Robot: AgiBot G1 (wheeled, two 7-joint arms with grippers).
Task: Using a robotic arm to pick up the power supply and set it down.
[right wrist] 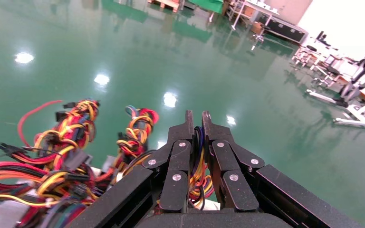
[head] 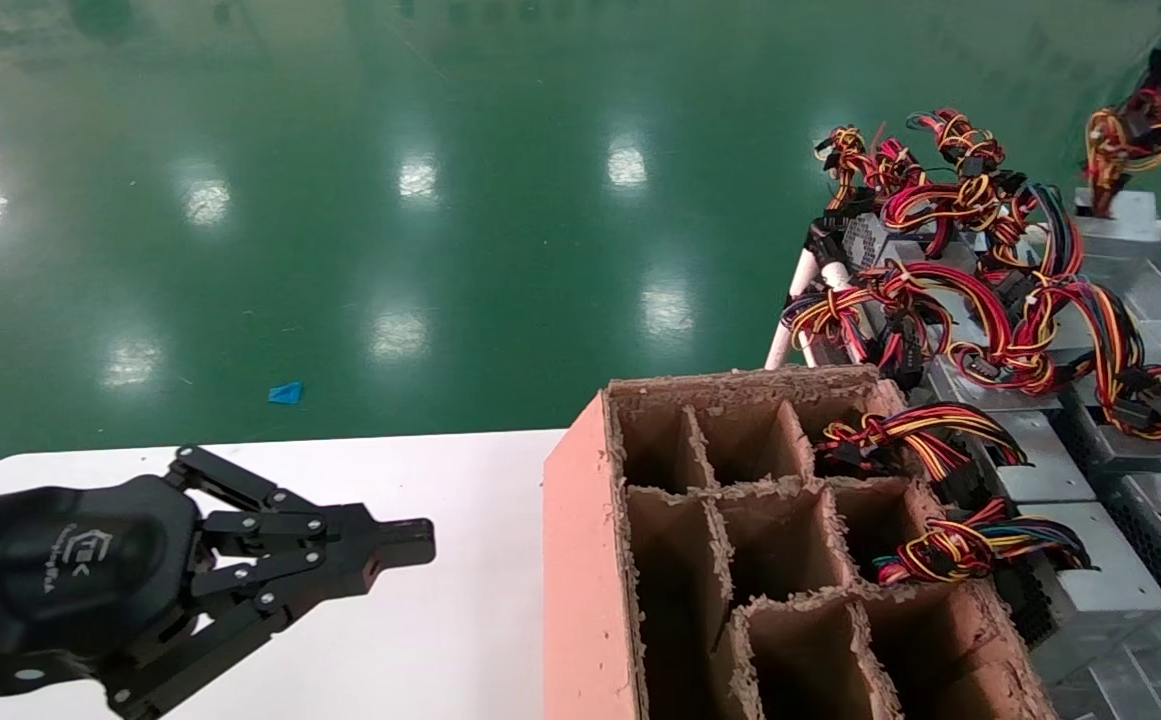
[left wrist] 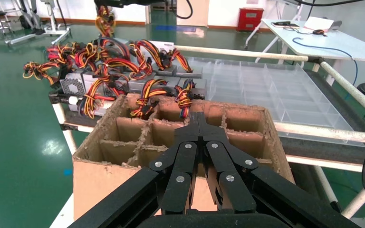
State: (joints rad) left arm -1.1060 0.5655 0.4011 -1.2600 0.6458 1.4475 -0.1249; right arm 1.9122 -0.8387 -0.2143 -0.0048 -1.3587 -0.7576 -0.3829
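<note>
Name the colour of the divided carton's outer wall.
Salmon pink carton, seen best in the head view.

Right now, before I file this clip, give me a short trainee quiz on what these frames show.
1. True or false: the left gripper has its fingers spread wide open.
2. What is pinched by the right gripper? A) a cardboard divider B) a bundle of coloured wires C) nothing
3. Fill in: wire bundles hang over the rim of the divided ____ box.

Key
1. False: its fingers are shut and empty, over the white table.
2. B
3. cardboard
</note>
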